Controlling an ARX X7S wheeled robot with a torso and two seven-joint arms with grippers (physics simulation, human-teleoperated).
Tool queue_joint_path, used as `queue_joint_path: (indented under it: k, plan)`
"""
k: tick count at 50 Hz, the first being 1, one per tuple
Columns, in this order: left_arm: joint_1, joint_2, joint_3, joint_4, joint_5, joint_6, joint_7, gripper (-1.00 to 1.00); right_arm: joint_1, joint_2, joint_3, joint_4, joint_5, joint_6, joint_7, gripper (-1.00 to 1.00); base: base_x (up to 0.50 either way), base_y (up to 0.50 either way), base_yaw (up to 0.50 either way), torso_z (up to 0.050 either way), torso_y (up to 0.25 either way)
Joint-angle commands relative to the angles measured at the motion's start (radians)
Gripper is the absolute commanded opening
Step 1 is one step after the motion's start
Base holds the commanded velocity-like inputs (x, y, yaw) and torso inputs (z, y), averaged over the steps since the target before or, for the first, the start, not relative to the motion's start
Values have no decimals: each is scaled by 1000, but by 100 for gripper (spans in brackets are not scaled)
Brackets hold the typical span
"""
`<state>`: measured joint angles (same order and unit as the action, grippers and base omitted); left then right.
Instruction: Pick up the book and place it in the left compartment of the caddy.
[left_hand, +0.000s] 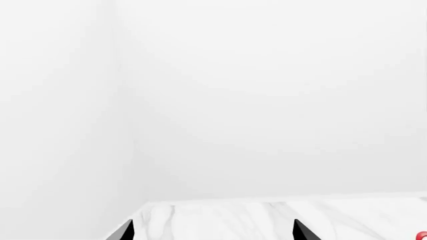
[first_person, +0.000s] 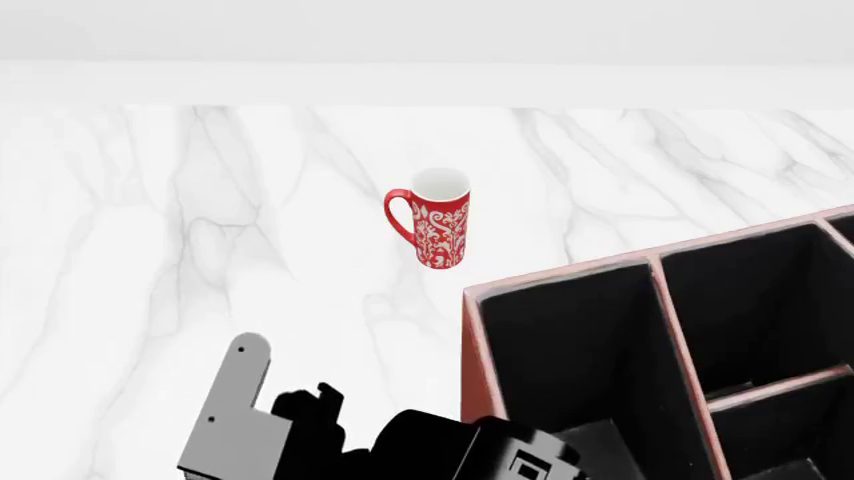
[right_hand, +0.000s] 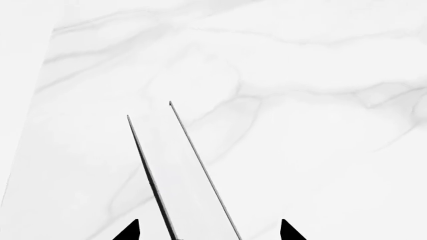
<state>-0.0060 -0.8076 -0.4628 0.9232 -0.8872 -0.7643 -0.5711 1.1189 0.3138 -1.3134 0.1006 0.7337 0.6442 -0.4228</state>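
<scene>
The book (right_hand: 187, 180) shows only in the right wrist view, seen edge-on: two thin black covers with white page edges between them, over the marble. My right gripper (right_hand: 209, 231) is open. Its two black fingertips (right_hand: 130, 232) stand on either side of the book with a gap on each side. The caddy (first_person: 470, 340), reddish-brown with black inside, stands at the lower right of the head view, and its left compartment (first_person: 574, 350) is nearest my right arm. My left gripper (left_hand: 212, 232) is open and empty, facing the white wall over the table's edge.
A red patterned mug (first_person: 438, 228) stands upright on the white marble table (first_person: 200, 220), beyond the caddy's left corner. A sliver of red (left_hand: 421, 236) shows at the left wrist view's edge. My right arm (first_person: 347, 440) fills the head view's bottom.
</scene>
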Motion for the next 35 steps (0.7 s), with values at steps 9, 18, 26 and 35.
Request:
queue_joint_path:
  k: [9, 18, 26, 35]
  plan:
    - [4, -5, -1, 0, -5, 5, -3, 100, -31, -26, 13, 70, -18, -70, -5, 100, 0, 0, 0, 0, 0]
    - [10, -6, -6, 1, -5, 10, -4, 100, -39, -29, 10, 73, -14, -70, -8, 100, 0, 0, 0, 0, 0]
    - [12, -10, -10, 5, -12, 10, -7, 100, -44, -26, 8, 68, -8, -70, -16, 100, 0, 0, 0, 0, 0]
    - [18, -11, -17, 7, -14, 14, -8, 100, -53, -31, 4, 86, -13, -84, -24, 100, 0, 0, 0, 0, 0]
